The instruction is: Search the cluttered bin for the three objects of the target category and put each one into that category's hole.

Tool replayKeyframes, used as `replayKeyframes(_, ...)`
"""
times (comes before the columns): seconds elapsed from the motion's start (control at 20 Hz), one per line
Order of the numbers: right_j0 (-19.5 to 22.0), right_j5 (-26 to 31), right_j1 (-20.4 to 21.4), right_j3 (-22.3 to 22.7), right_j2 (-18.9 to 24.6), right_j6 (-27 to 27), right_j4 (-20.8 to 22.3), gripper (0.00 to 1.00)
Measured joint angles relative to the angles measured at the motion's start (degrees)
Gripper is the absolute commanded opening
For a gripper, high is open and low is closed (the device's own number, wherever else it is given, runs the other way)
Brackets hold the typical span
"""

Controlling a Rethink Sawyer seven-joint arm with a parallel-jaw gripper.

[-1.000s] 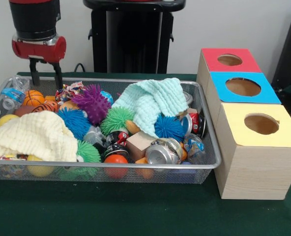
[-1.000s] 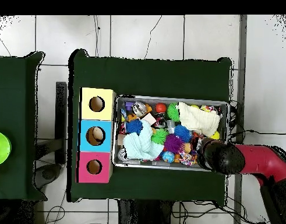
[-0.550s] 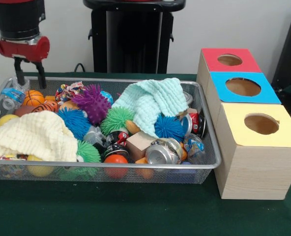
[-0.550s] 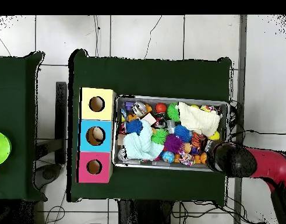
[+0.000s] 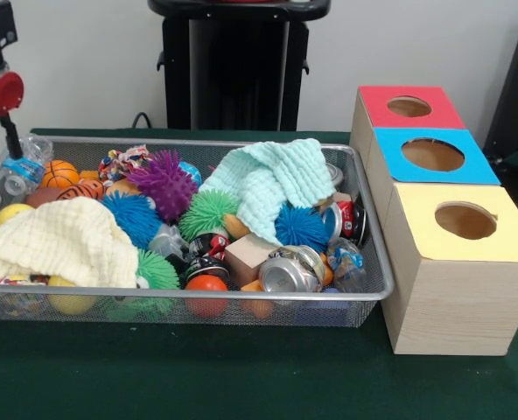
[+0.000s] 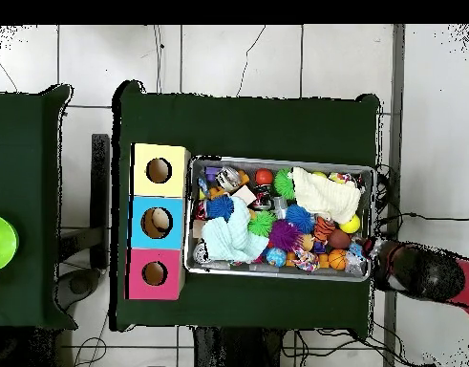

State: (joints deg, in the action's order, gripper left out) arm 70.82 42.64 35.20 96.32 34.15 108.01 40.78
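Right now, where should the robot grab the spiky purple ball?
Probably from straight above, pinching the purple ball across its round middle. It sits on top of the pile in the bin, its soft spikes free on top, while other toys crowd its sides.

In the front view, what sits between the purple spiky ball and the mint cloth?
A small blue ball at the back and a green spiky ball lower down fill the gap between the purple spiky ball and the mint cloth.
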Motion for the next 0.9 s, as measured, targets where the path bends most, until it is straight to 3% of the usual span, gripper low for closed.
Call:
replayKeyframes(0.25,1.01,1.35,-2.08,-2.21,0.01,-5.23,-0.01,1.00)
replayKeyframes(0.9,-1.95,1.34,-3.80,-1.72,0.02,-6.13,-0.01,1.00)
